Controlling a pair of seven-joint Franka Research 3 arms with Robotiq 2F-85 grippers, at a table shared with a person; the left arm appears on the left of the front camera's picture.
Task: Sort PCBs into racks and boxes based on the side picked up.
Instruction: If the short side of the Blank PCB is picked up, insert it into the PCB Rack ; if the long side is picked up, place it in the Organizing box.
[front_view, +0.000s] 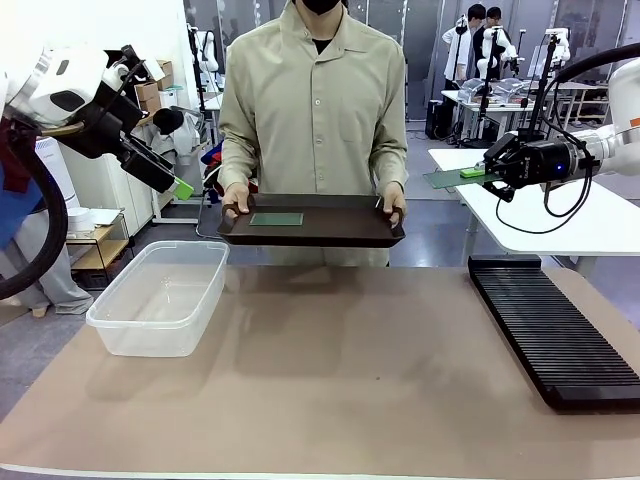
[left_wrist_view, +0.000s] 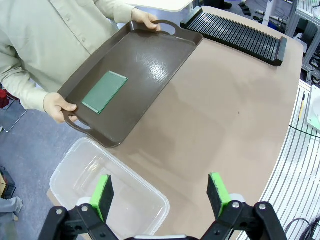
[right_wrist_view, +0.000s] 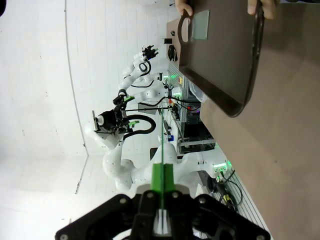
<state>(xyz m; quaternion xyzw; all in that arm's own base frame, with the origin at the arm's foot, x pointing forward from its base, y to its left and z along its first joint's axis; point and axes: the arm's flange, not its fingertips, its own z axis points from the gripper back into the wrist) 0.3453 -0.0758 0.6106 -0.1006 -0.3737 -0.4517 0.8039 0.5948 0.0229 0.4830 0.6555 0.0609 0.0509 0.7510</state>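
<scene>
Right claw clamps one PCB level, long axis along the tan worktop's far edge; left claw gapes; lab behind.

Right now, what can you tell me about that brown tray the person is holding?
The tray is dark brown, glossy and plastic-looking: a rectangle with rounded corners, a low raised rim and a cut-out handle at each short end. The person grips one handle with one hand and the opposite handle with the other hand, holding it roughly level in the air above the table's far edge. One green circuit board lies flat on it, off-centre toward one handle.
</scene>
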